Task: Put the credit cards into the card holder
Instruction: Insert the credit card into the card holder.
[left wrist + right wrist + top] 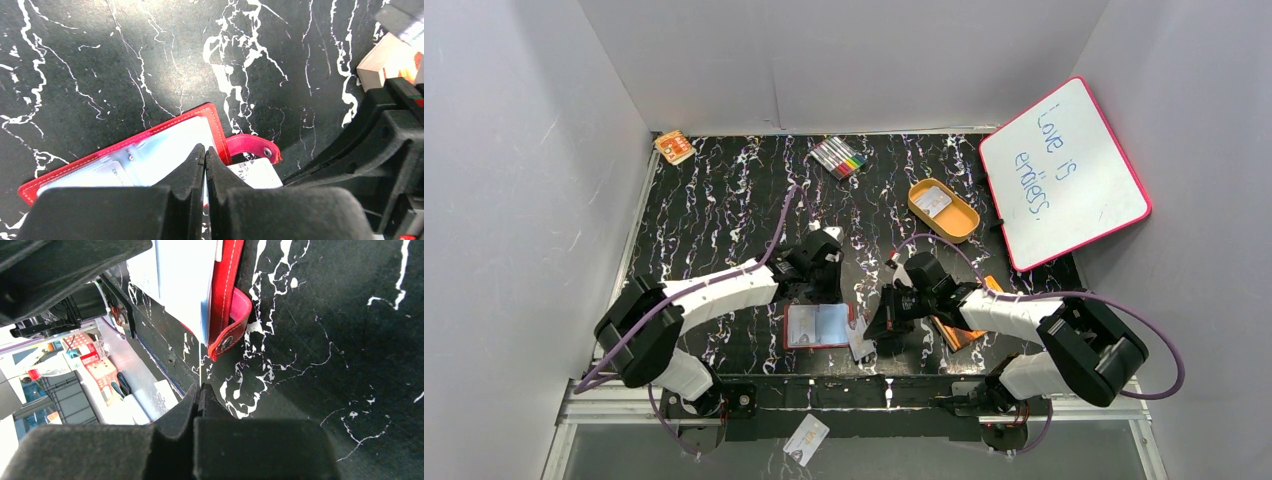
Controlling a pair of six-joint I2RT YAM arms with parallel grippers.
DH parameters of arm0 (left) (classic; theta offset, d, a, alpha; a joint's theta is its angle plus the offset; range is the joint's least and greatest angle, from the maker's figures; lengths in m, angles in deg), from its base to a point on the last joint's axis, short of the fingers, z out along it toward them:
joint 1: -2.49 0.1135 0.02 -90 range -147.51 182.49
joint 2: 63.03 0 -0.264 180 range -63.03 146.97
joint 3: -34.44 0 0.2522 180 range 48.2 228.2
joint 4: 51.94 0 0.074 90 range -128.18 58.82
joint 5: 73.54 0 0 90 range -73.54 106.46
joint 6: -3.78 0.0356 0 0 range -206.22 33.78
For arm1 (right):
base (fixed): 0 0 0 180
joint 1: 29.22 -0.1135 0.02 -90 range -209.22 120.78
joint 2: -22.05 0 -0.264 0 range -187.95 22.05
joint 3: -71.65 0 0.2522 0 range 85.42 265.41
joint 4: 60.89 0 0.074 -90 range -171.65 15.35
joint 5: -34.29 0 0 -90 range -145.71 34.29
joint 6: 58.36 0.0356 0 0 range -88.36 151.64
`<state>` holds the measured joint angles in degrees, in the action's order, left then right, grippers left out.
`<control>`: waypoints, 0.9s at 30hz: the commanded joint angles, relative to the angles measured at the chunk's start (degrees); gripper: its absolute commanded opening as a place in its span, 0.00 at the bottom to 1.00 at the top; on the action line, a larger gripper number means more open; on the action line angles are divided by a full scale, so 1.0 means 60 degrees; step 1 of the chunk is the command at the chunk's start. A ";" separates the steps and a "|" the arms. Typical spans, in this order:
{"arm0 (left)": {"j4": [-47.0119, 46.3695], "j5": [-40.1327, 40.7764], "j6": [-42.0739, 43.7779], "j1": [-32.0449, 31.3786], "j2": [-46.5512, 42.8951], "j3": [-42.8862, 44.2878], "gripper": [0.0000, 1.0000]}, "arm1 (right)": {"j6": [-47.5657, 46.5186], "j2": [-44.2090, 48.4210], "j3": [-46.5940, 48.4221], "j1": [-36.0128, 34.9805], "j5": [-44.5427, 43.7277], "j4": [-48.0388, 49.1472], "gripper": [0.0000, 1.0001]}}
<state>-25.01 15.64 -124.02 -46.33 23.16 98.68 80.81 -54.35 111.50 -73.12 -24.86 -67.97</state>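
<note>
The dark-red card holder (819, 326) lies open near the table's front edge, with its clear pockets up and its snap tab (252, 146) sticking out to the right. One printed card (102, 175) shows inside its left pocket. My left gripper (205, 150) is shut, its tips over the holder's right pocket. My right gripper (201, 388) is shut on a whitish credit card (182, 285), which it holds on edge beside the tab (234, 322). The same card (255, 174) shows white just below the tab. Another credit card (933, 201) lies in the orange tray.
An orange oval tray (962, 225) stands at the back right, next to a leaning whiteboard (1064, 170). Markers (839, 157) and a small orange box (674, 147) lie at the back. An orange booklet (959, 332) lies under my right arm. A loose card (807, 439) lies below the table's front edge.
</note>
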 commanded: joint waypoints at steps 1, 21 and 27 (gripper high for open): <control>0.0383 0.0384 -0.0043 0.0048 -0.0720 -0.0005 0.00 | 0.0089 -0.0064 0.0130 -0.0026 0.0179 0.0602 0.00; 0.0513 0.0514 -0.0254 0.0046 -0.0673 -0.1411 0.00 | 0.0329 0.0373 -0.0114 -0.0022 -0.0440 0.0278 0.00; 0.0498 0.0502 -0.0277 0.0038 -0.0655 -0.1429 0.00 | 0.0335 0.0335 -0.0114 -0.0031 -0.0412 0.0326 0.00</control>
<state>-22.76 18.59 -125.47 -46.33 20.10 90.89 82.55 -53.08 110.80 -73.12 -27.35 -67.23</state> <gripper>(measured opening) 0.007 0.013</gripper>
